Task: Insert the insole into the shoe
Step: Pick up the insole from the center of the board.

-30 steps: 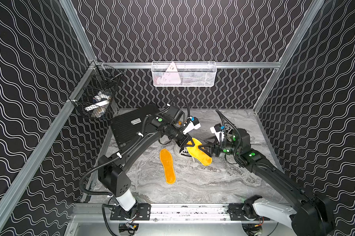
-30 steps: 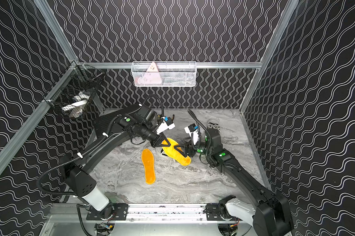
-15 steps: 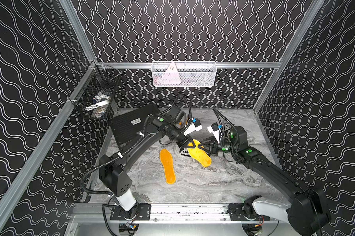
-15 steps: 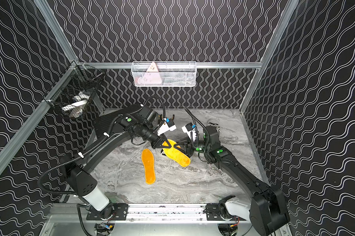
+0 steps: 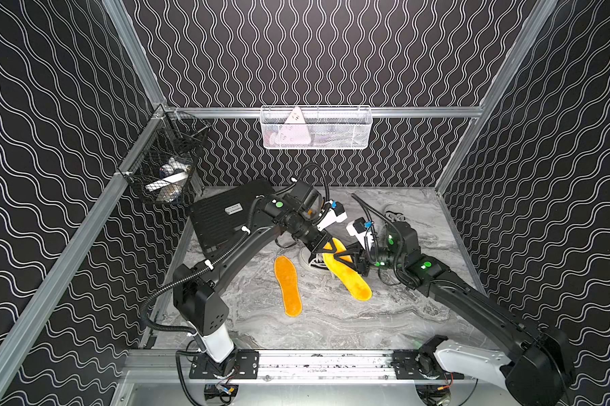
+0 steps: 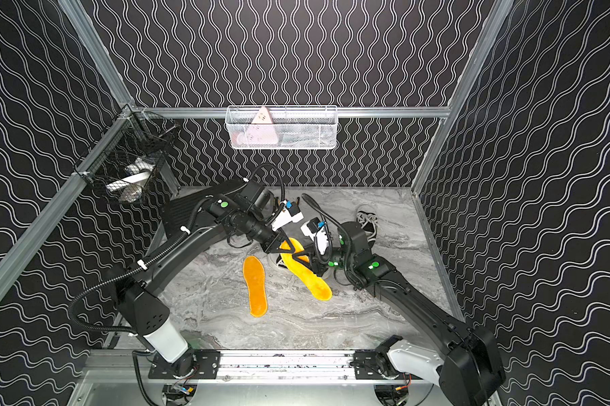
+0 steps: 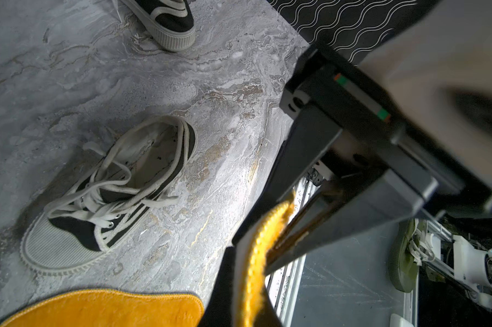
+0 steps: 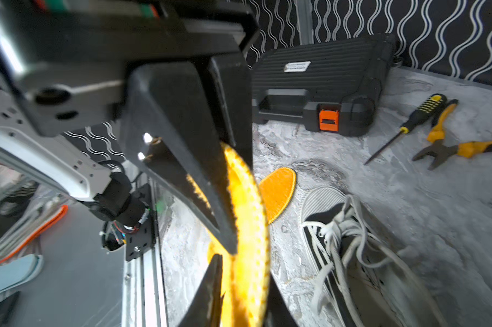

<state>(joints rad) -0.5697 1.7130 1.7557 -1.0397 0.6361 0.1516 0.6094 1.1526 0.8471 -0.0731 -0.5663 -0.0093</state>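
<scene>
1. Yellow fleece is pinched at its upper end by the left gripper (image 5: 323, 249). Its fingers (image 7: 293, 170) are pressed together on the yellow insole (image 5: 351, 279), with only the insole's thickness between them.
2. Just beside it, the right gripper (image 5: 340, 257) meets the same insole from the opposite side. Its fingers (image 8: 182, 147) are drawn in on either face of the fleece edge. In the right wrist view both seem to touch it, though the edge is blurred there.
3. The yellow insole hangs slanted above the shoe (image 7: 106, 195), not inside it. The shoe stands on its sole on the marble table (image 5: 331, 327), laces loose and collar open.
4. From left to right, a black tool case (image 5: 226, 214) sits at the back left. An orange insole (image 5: 289, 290) lies flat near the shoe's toe, apart from it. A second shoe (image 6: 367, 219) rests at the back right, well apart from both grippers. Bare marble runs in front of both insoles up to the front rail (image 5: 314, 362). There is more bare marble between the right arm and the right wall.
5. In both top views the shoe shows only its toe cap and some of its laces and black upper, because the grippers and the yellow insole cover the rest. A screwdriver (image 8: 417, 116) and pliers (image 8: 449, 144) show only in the right wrist view, near the case. I cannot tell whether the yellow insole's low end touches the table. The contents of the black mesh basket (image 5: 166, 168) and the white wire basket (image 5: 316, 128) are too small to make out.
</scene>
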